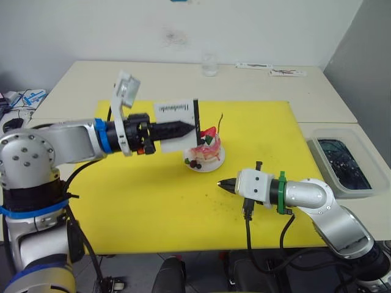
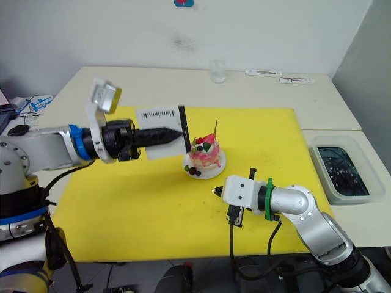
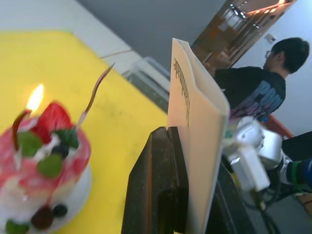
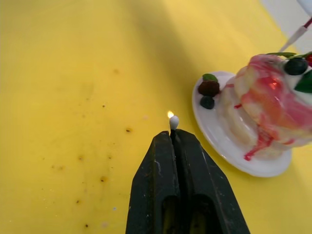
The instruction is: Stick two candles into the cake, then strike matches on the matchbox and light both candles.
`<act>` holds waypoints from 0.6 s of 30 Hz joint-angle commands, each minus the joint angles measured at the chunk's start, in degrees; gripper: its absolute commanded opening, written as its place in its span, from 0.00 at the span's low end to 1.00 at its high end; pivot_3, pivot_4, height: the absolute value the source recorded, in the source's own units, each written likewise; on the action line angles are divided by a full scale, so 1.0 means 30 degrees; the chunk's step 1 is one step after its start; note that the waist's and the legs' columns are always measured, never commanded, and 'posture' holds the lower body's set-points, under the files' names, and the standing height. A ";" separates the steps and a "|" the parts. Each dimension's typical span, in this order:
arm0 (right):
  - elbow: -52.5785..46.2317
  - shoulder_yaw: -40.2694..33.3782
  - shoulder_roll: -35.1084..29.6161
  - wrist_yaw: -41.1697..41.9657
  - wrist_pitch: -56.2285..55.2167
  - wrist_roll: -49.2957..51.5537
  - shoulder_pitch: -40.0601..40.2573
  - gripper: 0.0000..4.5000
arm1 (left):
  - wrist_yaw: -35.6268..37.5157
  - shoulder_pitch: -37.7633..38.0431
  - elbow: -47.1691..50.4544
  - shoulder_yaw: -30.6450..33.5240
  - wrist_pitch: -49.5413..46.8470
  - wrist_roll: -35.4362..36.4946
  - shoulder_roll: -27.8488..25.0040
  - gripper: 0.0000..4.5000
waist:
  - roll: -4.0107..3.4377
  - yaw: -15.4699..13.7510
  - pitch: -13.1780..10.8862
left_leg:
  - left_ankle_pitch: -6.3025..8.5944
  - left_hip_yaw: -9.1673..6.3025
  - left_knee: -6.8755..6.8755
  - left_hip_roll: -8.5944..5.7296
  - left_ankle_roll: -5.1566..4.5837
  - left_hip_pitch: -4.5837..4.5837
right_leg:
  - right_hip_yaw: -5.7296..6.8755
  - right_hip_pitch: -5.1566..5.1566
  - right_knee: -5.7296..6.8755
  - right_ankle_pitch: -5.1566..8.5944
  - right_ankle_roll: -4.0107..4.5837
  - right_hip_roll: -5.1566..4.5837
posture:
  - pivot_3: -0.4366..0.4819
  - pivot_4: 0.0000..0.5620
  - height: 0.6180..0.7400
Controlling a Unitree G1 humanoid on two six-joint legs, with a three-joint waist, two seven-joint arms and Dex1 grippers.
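Left wrist view catches a flame on one candle [image 3: 19, 127]; second candle [image 3: 94, 95] unlit, both stuck in the pink cake [image 2: 205, 154] mid yellow mat [image 1: 153, 201]. Left end effector [image 1: 190, 127] clamped on upright matchbox [image 1: 177, 124] just left of cake. Right end effector [image 4: 174, 138] closed on a burning match [image 4: 173, 122], near plate [image 4: 229, 151]; mat in front open

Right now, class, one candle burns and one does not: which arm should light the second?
Right: its claw grips a burning match beside the cake; the left claw holds the matchbox.
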State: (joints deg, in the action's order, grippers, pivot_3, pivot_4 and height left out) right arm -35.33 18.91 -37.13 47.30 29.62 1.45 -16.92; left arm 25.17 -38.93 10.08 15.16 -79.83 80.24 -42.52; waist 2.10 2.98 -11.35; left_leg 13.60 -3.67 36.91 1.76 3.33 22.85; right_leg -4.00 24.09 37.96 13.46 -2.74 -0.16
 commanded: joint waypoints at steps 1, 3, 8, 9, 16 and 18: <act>-0.0994 -0.0877 -0.0268 -0.0073 0.0306 0.0413 0.0137 0.01 | 0.1148 0.0607 0.1732 -0.0585 0.0556 -0.0734 -0.0629 0.00 | 0.0005 -0.0049 -0.0003 | 0.0000 0.0000 0.0003 0.0000 0.0000 0.0005 | 0.0000 0.0001 -0.0002 -0.0001 -0.0001 0.0000 | 0.48 0.27 1.00; -0.1089 -0.1097 -0.0326 -0.0078 0.0518 0.0571 0.0169 0.01 | 0.1754 0.1147 0.2342 -0.1055 0.0897 -0.1429 -0.0909 0.00 | 0.0005 -0.0087 -0.0003 | 0.0000 0.0001 0.0006 0.0000 0.0001 0.0007 | -0.0001 0.0001 -0.0005 0.0000 0.0001 -0.0002 | 0.48 0.27 1.00; -0.1320 -0.1885 -0.0480 -0.0199 0.1377 0.1033 -0.0178 0.01 | 0.3532 0.3140 0.3653 -0.2155 0.1953 -0.3455 -0.1848 0.00 | 0.0002 -0.0081 -0.0004 | 0.0000 0.0007 0.0001 0.0000 0.0001 -0.0006 | -0.0005 0.0002 -0.0002 0.0047 0.0084 0.0000 | 0.48 0.27 1.00; -0.1356 -0.2043 -0.0471 -0.0249 0.1633 0.1140 -0.0337 0.01 | 0.3792 0.3496 0.3748 -0.2285 0.2178 -0.3771 -0.1961 0.00 | 0.0002 -0.0078 -0.0004 | 0.0000 0.0012 -0.0001 0.0000 0.0001 -0.0007 | -0.0010 0.0004 0.0000 0.0058 0.0102 0.0000 | 0.48 0.27 1.00; 0.0152 -0.2345 -0.0095 -0.1241 0.3626 0.0551 -0.4757 0.01 | 0.7242 0.7229 0.5714 -0.5659 0.6056 -0.8710 -0.3903 0.00 | -0.0010 0.0042 -0.0012 | 0.0000 0.0033 -0.0007 0.0008 0.0000 -0.0012 | -0.0018 0.0020 0.0002 0.0063 0.0120 0.0000 | 0.48 0.27 1.00; 0.0838 -0.2052 0.0000 -0.1547 0.3703 0.0164 -0.5843 0.01 | 0.7333 0.7230 0.5765 -0.5858 0.6223 -0.8892 -0.3514 0.00 | -0.0009 -0.0090 -0.0012 | 0.0000 0.0025 -0.0003 0.0008 0.0000 0.0000 | -0.0009 0.0019 -0.0003 0.0064 0.0121 0.0000 | 0.48 0.27 1.00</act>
State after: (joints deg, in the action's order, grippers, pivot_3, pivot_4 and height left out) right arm -33.19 12.76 -37.27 43.70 40.68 3.18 -32.78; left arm 46.09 -16.57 25.31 -2.55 -63.02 54.31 -53.54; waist 2.07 2.72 -11.39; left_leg 13.60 -3.60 36.91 1.79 3.33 22.86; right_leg -4.03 24.14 37.94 13.65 -2.37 -0.16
